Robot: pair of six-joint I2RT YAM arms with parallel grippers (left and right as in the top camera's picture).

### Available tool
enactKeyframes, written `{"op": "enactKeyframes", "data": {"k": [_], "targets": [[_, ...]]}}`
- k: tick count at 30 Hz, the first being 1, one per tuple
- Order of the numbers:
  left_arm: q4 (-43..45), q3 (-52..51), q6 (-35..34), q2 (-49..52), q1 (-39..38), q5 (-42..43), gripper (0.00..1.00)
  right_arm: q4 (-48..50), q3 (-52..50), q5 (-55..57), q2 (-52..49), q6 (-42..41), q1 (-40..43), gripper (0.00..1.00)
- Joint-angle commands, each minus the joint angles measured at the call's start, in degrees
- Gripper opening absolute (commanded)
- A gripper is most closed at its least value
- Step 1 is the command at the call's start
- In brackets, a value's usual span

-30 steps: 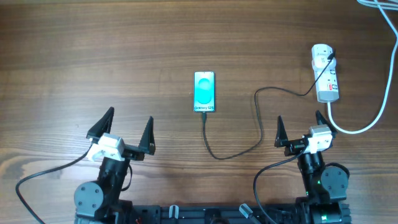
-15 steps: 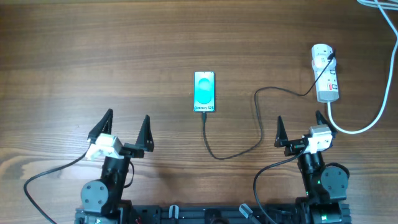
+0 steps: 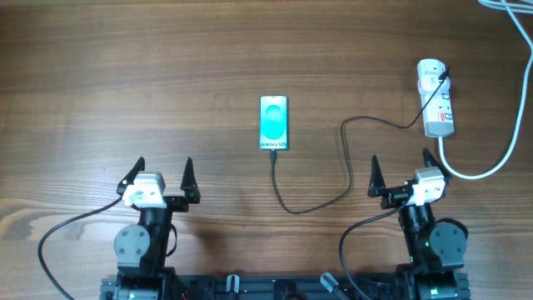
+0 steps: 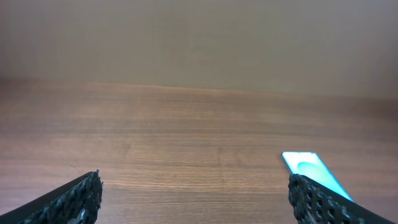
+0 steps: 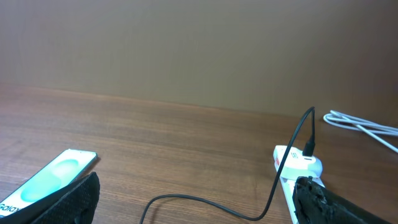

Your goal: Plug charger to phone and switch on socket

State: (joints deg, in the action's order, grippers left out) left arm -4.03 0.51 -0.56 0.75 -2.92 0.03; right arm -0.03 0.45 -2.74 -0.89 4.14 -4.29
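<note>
Hands level, fingers pointed forward: left hand (image 3: 162, 165) wide, right hand (image 3: 400, 158) wide, both empty.

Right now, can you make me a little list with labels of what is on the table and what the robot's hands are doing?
phone: flat mid-table, screen glowing turquoise
charger: black cable looping from the phone's lower edge to the socket's far end; whether it is plugged into the phone, cannot tell
socket: white strip at far right, its white cord trailing off
socket switch: too small to tell
left gripper: open, empty, near edge
right gripper: open, empty, near edge
table: brown wood
</note>
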Motion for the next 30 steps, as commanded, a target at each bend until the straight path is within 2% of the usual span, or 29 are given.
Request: {"op": "enactKeyframes", "data": {"k": [1,11,15,30], "targets": [[-0.4,-0.2,5.4,-0.6,0.7,0.1,1.0,0.1,-0.2,-0.1,0.5,-0.7,0.2,1.0],[-0.4,-0.2,6.1,-0.6,1.4,-0.2,1.0,0.1,-0.2,-0.1,0.5,-0.7,0.2,1.0],[-0.3,-0.2,-0.1,-0.6,3.4,-1.4,1.0,0.1,-0.2,-0.1,0.5,-0.7,0.2,1.0],[-0.3,-0.2,0.1,-0.6,3.9,-0.9,1.0,0.1,-0.2,-0.1,0.5,-0.7,0.2,1.0]]}}
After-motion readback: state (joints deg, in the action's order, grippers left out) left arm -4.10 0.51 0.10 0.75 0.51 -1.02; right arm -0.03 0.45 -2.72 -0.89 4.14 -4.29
